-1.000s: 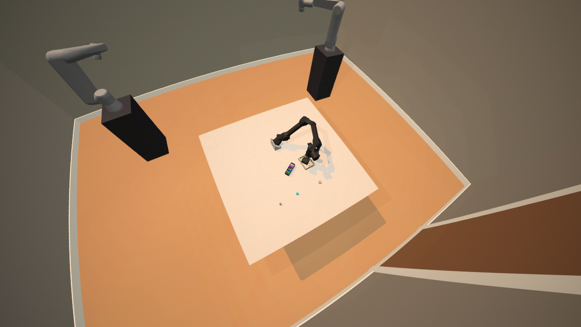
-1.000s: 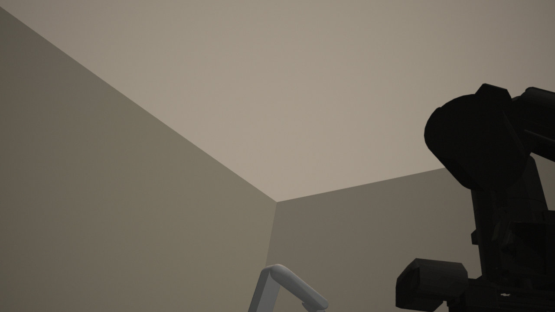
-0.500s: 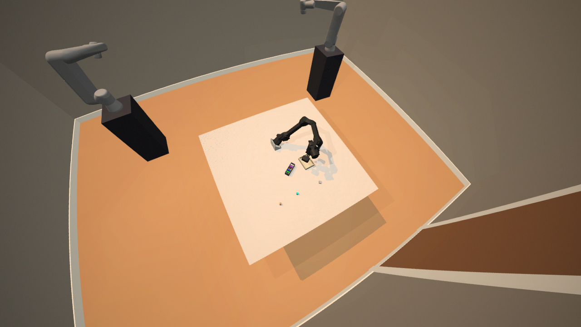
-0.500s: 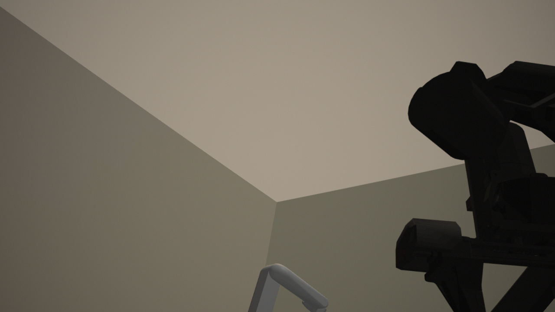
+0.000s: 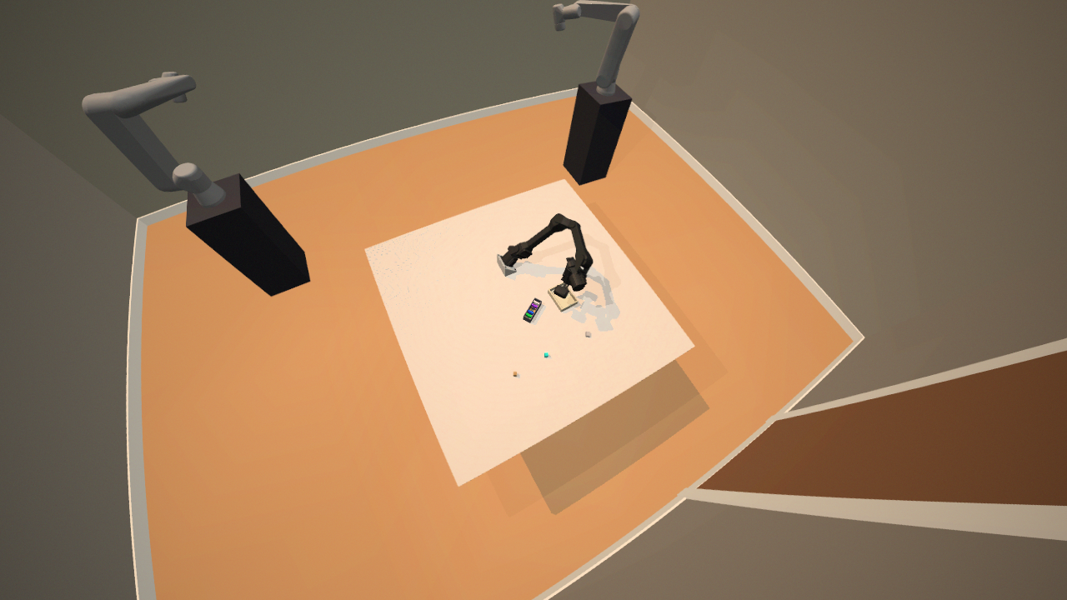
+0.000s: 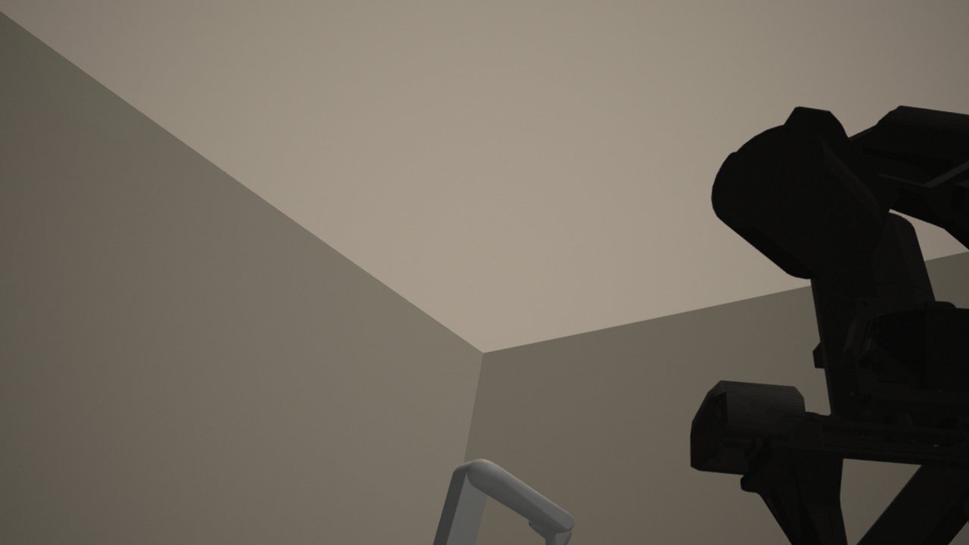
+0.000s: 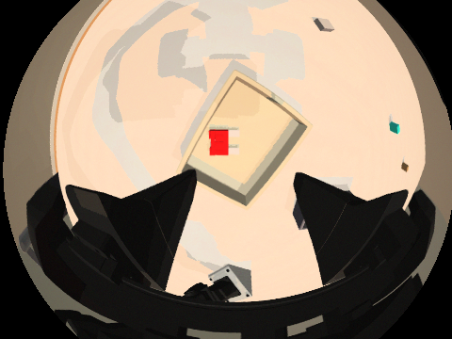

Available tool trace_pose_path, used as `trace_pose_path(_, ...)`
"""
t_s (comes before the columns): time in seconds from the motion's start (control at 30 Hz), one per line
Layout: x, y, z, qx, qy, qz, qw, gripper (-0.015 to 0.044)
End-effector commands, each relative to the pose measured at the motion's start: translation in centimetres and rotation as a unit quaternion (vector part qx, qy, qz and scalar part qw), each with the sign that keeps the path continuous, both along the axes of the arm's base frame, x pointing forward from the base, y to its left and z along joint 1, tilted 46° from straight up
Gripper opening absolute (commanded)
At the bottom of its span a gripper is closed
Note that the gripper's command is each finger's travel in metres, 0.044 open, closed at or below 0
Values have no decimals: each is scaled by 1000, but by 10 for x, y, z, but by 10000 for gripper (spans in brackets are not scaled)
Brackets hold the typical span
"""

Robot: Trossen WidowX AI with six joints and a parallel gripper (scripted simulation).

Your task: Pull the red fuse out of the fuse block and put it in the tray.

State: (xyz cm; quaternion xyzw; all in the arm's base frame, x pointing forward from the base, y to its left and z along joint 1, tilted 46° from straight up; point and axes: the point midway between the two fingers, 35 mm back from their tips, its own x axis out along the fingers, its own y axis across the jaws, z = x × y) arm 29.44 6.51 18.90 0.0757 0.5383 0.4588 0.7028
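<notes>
The gripper (image 7: 245, 185) has its two fingers wide apart, and nothing is between them. The red fuse (image 7: 218, 142) lies flat inside the tray (image 7: 285, 153), near the tray's wall at about nine o'clock in the wrist view. It touches no finger. From the gripper, the fuse sits below and a bit toward eleven o'clock. I think the job is nearly done, since the fuse is in the tray and free. The block (image 5: 532, 310) with the other fuses sits near the tray, at about eight o'clock from it in the top view. The arm should go straight up and keep away from that side.
</notes>
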Motion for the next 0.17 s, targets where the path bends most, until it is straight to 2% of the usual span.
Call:
trace_pose_path(0.0,0,0,0,0,0,0,1000,330)
trace_pose_path(0.13,0,0,0,0,0,0,1000,330)
